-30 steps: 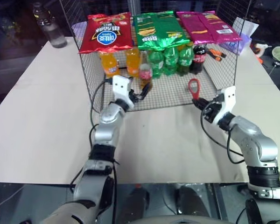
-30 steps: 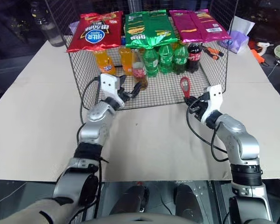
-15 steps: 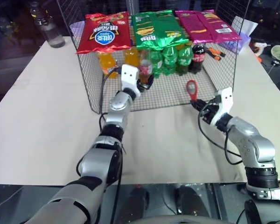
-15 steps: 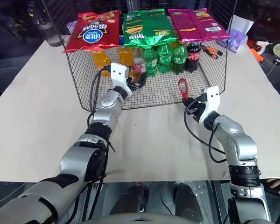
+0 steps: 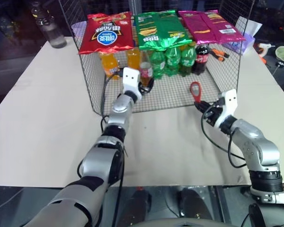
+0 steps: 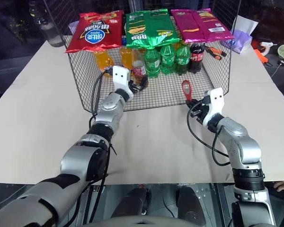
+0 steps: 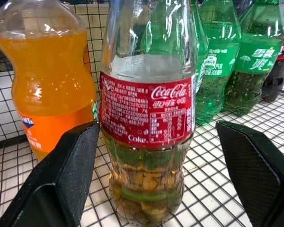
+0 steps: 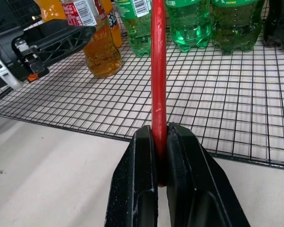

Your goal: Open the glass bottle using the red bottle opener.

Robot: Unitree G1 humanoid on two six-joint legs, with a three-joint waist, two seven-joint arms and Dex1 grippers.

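Left wrist view: glass bottle [image 7: 149,113] between end effector [image 7: 165,179] fingers.

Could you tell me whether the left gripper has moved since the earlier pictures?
Yes. The left gripper has gone forward into the wire rack, up to the glass bottle, which now stands between its open fingers.

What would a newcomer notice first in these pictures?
First, the wire rack, with bright snack bags on top and soda bottles beneath. Then the left hand, open around the glass bottle on the rack's lower shelf. At the rack's front edge, the right hand holds the red bottle opener upright.
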